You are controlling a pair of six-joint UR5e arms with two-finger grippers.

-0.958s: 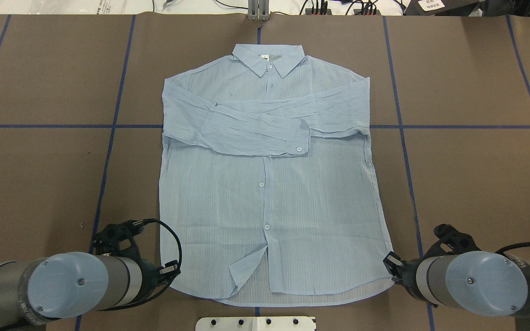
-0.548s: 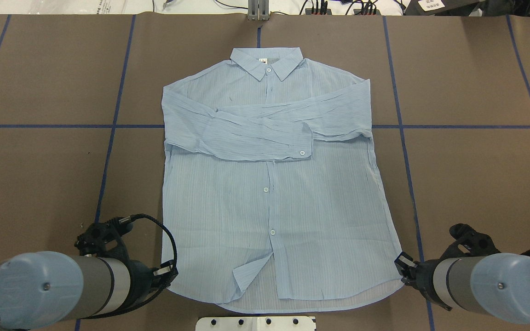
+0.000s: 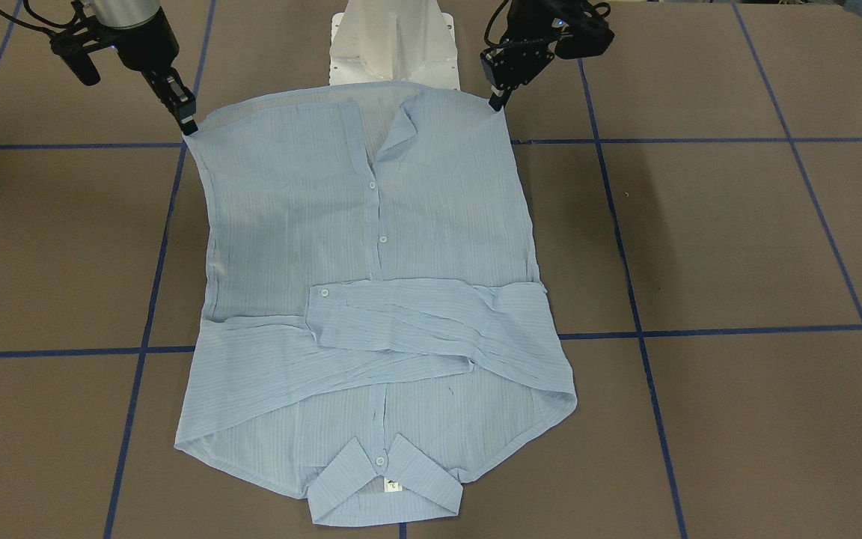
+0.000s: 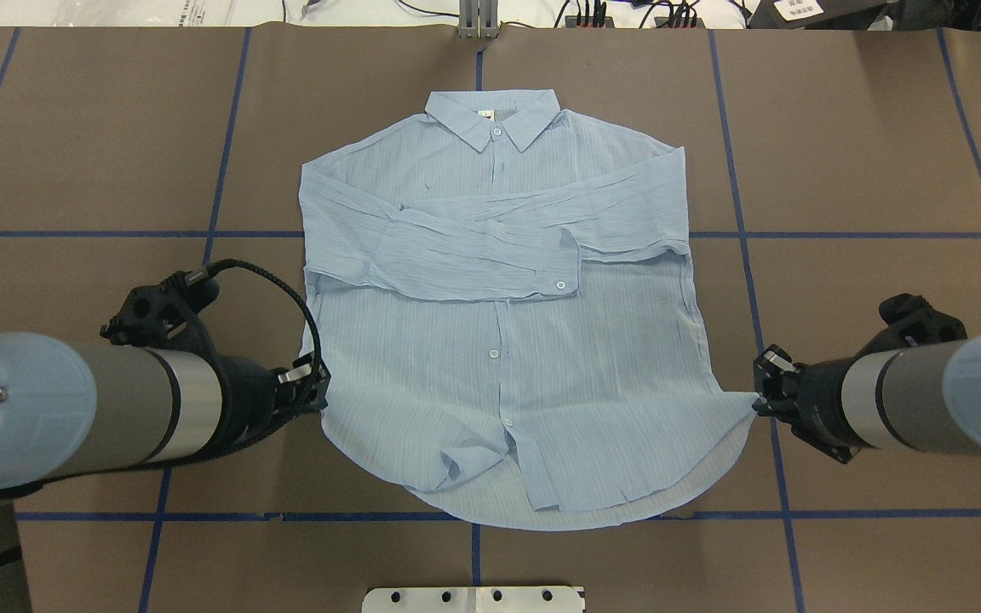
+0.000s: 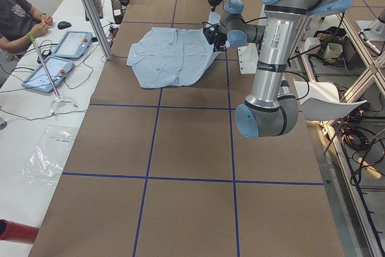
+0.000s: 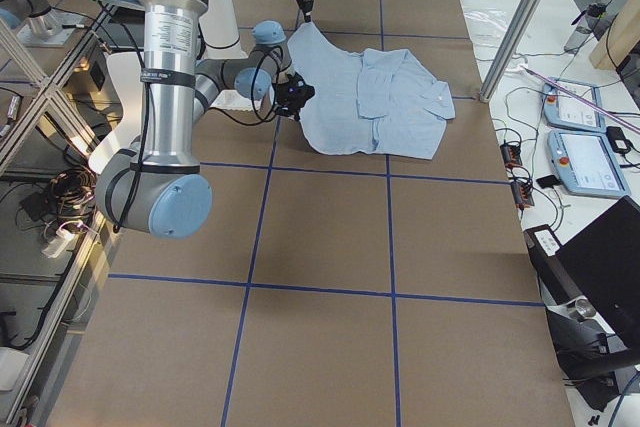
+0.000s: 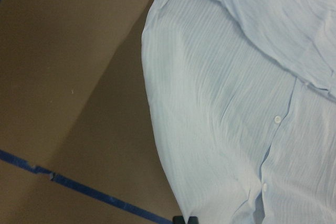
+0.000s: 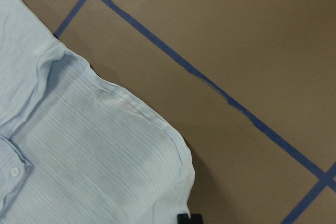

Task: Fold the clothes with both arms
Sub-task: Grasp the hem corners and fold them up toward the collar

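The pale-blue striped shirt (image 4: 499, 340) lies front up on the brown table, collar (image 4: 495, 119) away from me and both sleeves folded across the chest. My left gripper (image 4: 318, 387) is shut on the left hem corner. My right gripper (image 4: 759, 404) is shut on the right hem corner. Both corners are raised off the table and the hem sags in a curve between them. In the front view the left gripper (image 3: 497, 101) and right gripper (image 3: 188, 123) hold the hem stretched across the shirt (image 3: 371, 224). The wrist views show only cloth (image 7: 236, 103) (image 8: 79, 156) and table.
The white pedestal base (image 4: 473, 598) sits at the near table edge, just behind the hem. Blue tape lines (image 4: 737, 234) grid the brown cover. A seated operator (image 5: 18, 16) and two tablets (image 5: 57, 58) are at a side bench beyond the collar end.
Both grippers have risen and moved away from the base toward the collar, carrying the hem corners. The hem has lifted off the table and bows between them.
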